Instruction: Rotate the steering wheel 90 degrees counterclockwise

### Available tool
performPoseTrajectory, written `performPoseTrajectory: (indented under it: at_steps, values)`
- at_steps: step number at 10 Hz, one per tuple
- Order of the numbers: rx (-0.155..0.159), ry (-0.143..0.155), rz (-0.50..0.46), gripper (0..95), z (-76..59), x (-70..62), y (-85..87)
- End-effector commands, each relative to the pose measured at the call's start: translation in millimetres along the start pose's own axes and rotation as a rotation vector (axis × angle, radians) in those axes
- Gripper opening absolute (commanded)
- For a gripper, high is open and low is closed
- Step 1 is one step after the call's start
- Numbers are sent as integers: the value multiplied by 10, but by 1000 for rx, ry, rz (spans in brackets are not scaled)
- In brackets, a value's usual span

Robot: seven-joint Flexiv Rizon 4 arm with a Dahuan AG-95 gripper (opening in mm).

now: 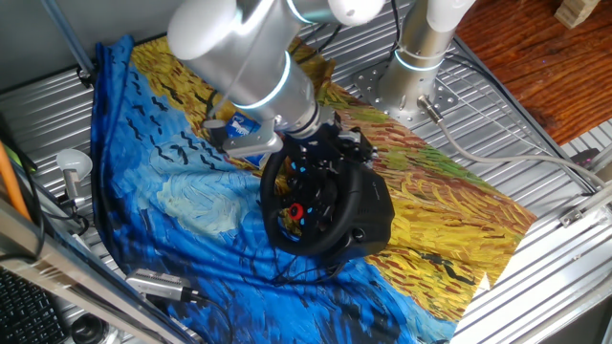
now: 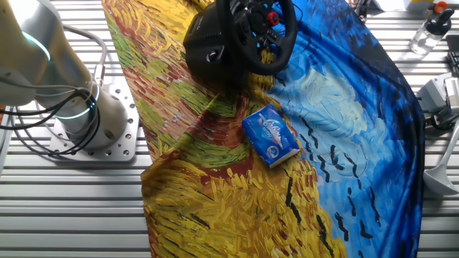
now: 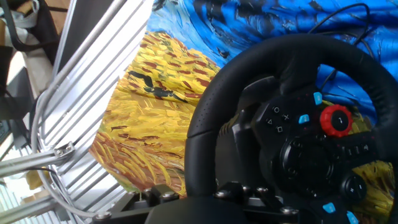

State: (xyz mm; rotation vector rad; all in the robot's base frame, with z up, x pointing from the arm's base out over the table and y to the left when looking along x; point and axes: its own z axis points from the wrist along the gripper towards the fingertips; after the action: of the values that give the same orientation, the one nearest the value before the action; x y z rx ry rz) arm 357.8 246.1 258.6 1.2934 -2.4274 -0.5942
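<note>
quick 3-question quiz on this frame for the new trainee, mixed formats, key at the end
1. True or false: the steering wheel sits on a plain white tablecloth.
2. Multiple choice: in the other fixed view, where is the blue-and-white box relative to the wheel? A) on top of its base B) lying on the cloth, apart from the wheel C) held by the gripper
3. Fill in: the large round button on the wheel hub is coloured ____.

Key
1. False. The painted cloth is blue and yellow.
2. B.
3. Red.

Note: the jaws are up against the wheel rim, but no view shows whether they are closed.
</note>
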Motion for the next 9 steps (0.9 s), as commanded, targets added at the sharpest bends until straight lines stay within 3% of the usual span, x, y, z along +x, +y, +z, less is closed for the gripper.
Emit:
performPoseTrajectory:
  at_steps: [1, 9]
  values:
    - [1, 5, 1, 570, 13, -11, -3]
    - [18, 14, -2, 570, 109, 39, -10]
